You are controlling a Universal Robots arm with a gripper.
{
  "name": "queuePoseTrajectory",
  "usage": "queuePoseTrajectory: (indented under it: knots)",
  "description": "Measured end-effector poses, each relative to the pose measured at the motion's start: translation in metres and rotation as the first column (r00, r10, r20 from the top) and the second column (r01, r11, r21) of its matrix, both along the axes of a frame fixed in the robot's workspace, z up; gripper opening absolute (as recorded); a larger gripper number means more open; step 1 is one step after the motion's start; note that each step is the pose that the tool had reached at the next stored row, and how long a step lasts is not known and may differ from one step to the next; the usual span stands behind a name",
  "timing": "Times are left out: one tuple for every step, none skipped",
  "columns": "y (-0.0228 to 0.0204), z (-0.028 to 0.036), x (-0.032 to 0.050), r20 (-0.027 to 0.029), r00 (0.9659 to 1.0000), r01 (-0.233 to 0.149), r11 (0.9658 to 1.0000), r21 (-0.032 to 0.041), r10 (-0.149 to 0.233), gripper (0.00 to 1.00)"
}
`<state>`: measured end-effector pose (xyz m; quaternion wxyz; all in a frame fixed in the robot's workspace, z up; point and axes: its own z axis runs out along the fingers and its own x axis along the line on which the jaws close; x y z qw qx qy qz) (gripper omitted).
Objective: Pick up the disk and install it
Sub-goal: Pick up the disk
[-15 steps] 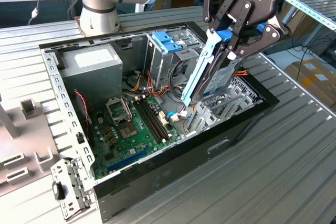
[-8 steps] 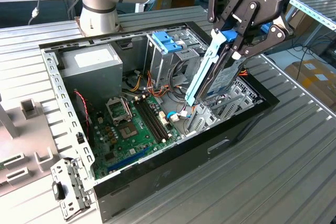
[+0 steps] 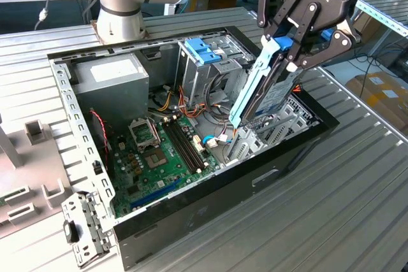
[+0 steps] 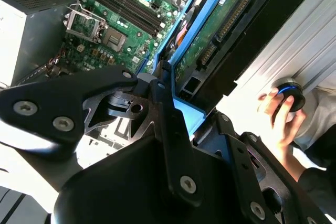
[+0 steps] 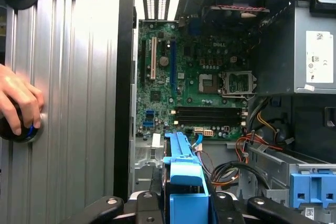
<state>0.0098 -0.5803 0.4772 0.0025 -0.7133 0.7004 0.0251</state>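
The disk [image 3: 279, 93] is a dark flat drive in a blue plastic carrier [image 3: 250, 90], held tilted on edge over the right end of the open computer case [image 3: 210, 189] in the exterior view. My gripper [image 3: 305, 46] is shut on its upper end, a black finger on each side. In the second wrist view the disk's green circuit-board underside [image 4: 210, 40] shows beyond the black fingers [image 4: 163, 103]. In the first wrist view the carrier's blue edge [image 5: 184, 174] sits between the fingers [image 5: 228, 203], above the case's drive area.
Inside the case lie the green motherboard [image 3: 159, 154], the grey power-supply box [image 3: 111, 78], cable bundles [image 5: 252, 150] and a blue bay latch [image 3: 204, 50]. A person's hand [image 5: 18, 106] rests on a round black knob on the ribbed table [image 3: 357, 183]. A loose metal bracket [image 3: 83, 230] lies near the case corner.
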Motion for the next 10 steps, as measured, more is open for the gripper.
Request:
queuePoseTrajectory:
  knots:
    - [-0.0002, 0.0000, 0.0011, 0.0000, 1.0000, 0.000, 1.0000, 0.0000, 0.000, 0.37]
    - [-0.0003, -0.0001, 0.0021, 0.0000, 1.0000, 0.000, 1.0000, 0.0001, 0.000, 0.37]
    - [-0.0004, -0.0001, 0.0031, 0.0000, 1.0000, 0.000, 1.0000, 0.0001, 0.000, 0.37]
    - [-0.0006, -0.0001, 0.0040, 0.0000, 1.0000, 0.000, 1.0000, 0.0001, 0.000, 0.37]
    - [-0.0008, -0.0002, 0.0054, 0.0000, 1.0000, 0.000, 1.0000, 0.0000, 0.000, 0.37]
    - [-0.0009, -0.0002, 0.0064, 0.0000, 1.0000, 0.000, 1.0000, 0.0000, 0.000, 0.37]
    - [-0.0010, -0.0002, 0.0073, 0.0000, 1.0000, 0.000, 1.0000, 0.0000, 0.000, 0.37]
    - [-0.0012, -0.0003, 0.0083, 0.0000, 1.0000, 0.000, 1.0000, 0.0000, 0.000, 0.37]
    - [-0.0013, -0.0003, 0.0091, 0.0000, 1.0000, 0.000, 1.0000, 0.0001, 0.000, 0.37]
    - [-0.0015, -0.0003, 0.0101, 0.0000, 1.0000, 0.000, 1.0000, 0.0000, 0.000, 0.37]
